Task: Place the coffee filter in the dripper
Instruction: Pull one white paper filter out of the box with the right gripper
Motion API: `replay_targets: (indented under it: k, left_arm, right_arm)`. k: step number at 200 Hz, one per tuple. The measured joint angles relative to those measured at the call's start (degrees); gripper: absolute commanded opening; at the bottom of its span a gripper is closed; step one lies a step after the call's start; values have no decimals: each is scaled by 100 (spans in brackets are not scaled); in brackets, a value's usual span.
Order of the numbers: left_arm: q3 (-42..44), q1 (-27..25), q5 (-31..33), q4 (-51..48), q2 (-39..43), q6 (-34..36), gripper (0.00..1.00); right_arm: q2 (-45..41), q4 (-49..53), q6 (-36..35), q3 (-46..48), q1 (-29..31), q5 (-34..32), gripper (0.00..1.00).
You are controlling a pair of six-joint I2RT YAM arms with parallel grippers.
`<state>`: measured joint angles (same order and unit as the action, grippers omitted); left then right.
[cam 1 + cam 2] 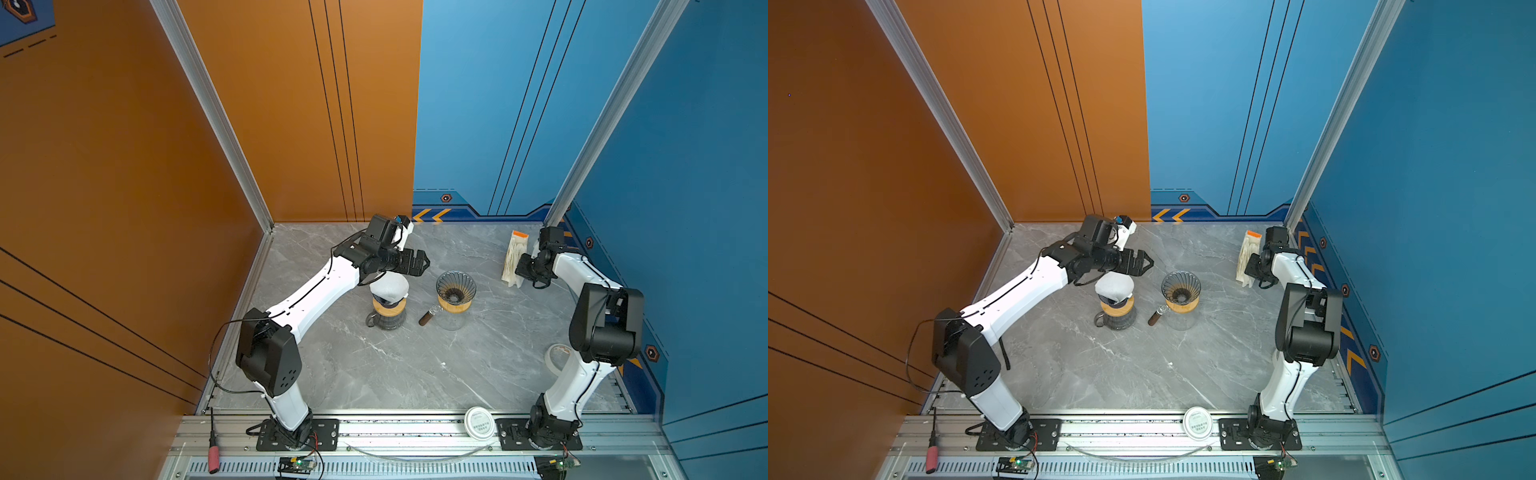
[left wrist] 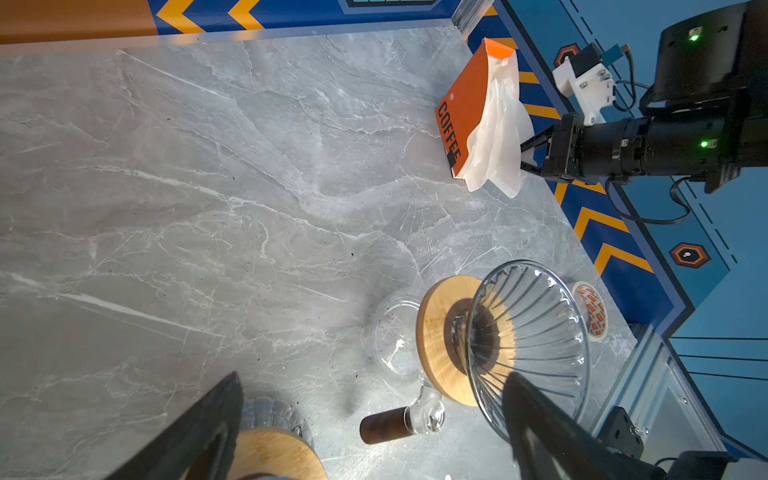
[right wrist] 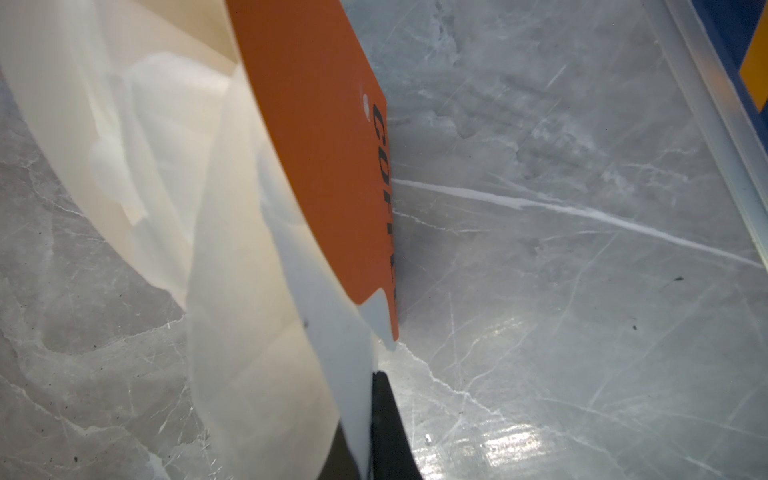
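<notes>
An orange pack (image 1: 518, 237) (image 2: 461, 108) marked COFFEE stands at the back right with white coffee filters (image 2: 498, 137) fanning out of it. My right gripper (image 1: 519, 266) (image 1: 1250, 266) (image 2: 524, 156) (image 3: 365, 436) is shut on the edge of one coffee filter (image 3: 249, 332), which is still at the pack. The empty glass dripper (image 1: 456, 286) (image 1: 1180, 284) (image 2: 536, 324) sits on a wooden collar over a clear carafe mid-table. My left gripper (image 1: 424, 262) (image 1: 1148, 262) (image 2: 372, 378) hangs open and empty, up and left of the dripper.
A second dripper (image 1: 390, 287) (image 1: 1114, 286) on a dark carafe holds a white filter, just below my left gripper. A tape roll (image 1: 557, 359) lies by the right arm. A white lid (image 1: 479, 423) and a red-handled screwdriver (image 1: 213, 457) rest on the front rail.
</notes>
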<state>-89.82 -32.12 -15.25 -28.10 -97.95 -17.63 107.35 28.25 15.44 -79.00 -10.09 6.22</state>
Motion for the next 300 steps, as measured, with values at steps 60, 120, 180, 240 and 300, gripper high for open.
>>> replay_targets:
  k: [60, 120, 180, 240, 300]
  left_arm:
    - [0, 0, -2, 0, 0, 0, 98]
    - [0, -22, -2, 0, 0, 0, 98]
    - [0, -26, -2, 2, 0, 0, 98]
    - [0, -70, -4, 0, 0, 2, 98]
    - [-66, -107, -7, 0, 2, 13, 98]
  right_arm:
    - [-240, 2, -2, 101, 0, -20, 0]
    - [-892, 52, -2, 120, 7, -22, 0]
    - [-1388, 332, -7, 205, 33, -17, 0]
    - [-1882, 695, -33, 208, 74, 50, 0]
    - [-2524, 1130, -63, 192, 170, 494, 0]
